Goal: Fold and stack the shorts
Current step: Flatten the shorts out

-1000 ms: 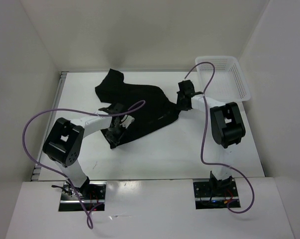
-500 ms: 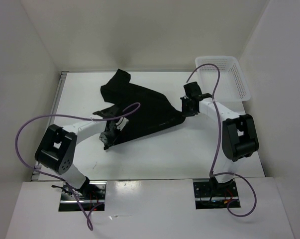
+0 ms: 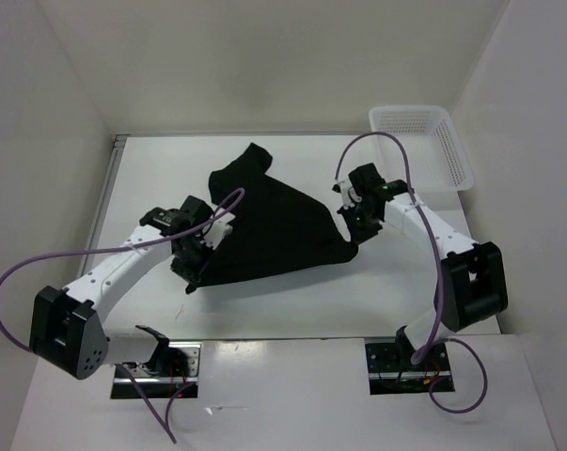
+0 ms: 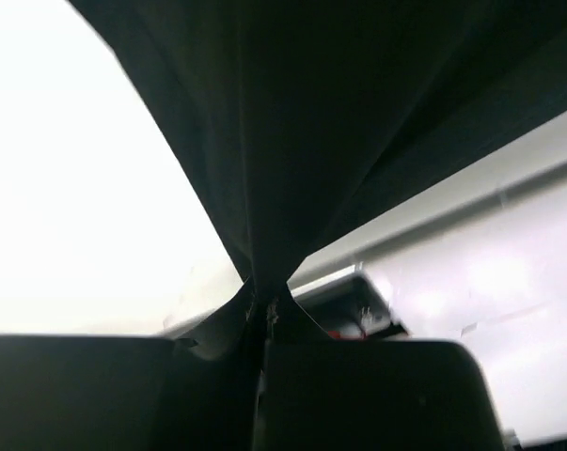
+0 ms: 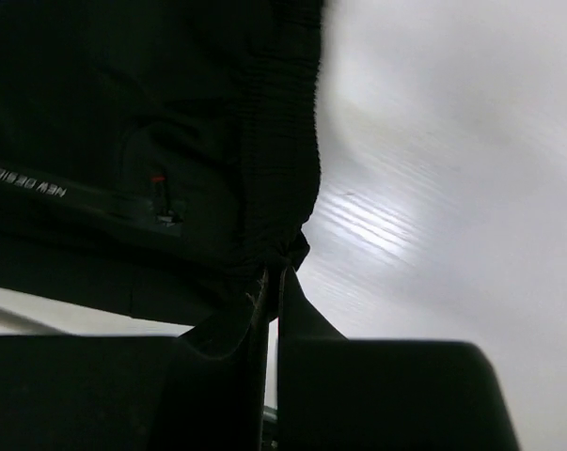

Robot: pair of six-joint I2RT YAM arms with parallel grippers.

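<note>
left tool (image 4: 264, 315): clenched on a thin pinch of the shorts (image 3: 274, 225) at their left edge. in the wrist view the black cloth fans up and away from the closed tips.
right tool (image 5: 272, 277): clenched on the right corner of the shorts, just beside the ribbed waistband (image 5: 285, 122). only a small tuck of cloth sits between the tips.
shorts: slung between the two tools over the middle of the worktop (image 3: 264, 301), in a rough triangle with a loose flap pointing to the far side. how much of the cloth rests on the surface cannot be told.
lettering (image 5: 24, 180): small white print on the cloth, seen in the right wrist view.
cable (image 3: 228, 199): the left arm's purple loop arcs over the white arm and out to the left.
basket (image 3: 433, 188): white, in the far right corner, beyond the right tool and apart from the shorts.
step in hand: probably spreading the garment flat before the first fold.
doing it well: move both tools at matched height and pace, with the cloth only lightly taut. let the far flap settle flat first, lower onto bare worktop, and let go once the cloth lies smooth.
risk: both pinches look shallow, so a hard or uneven pull could slip a corner or twist the cloth.
</note>
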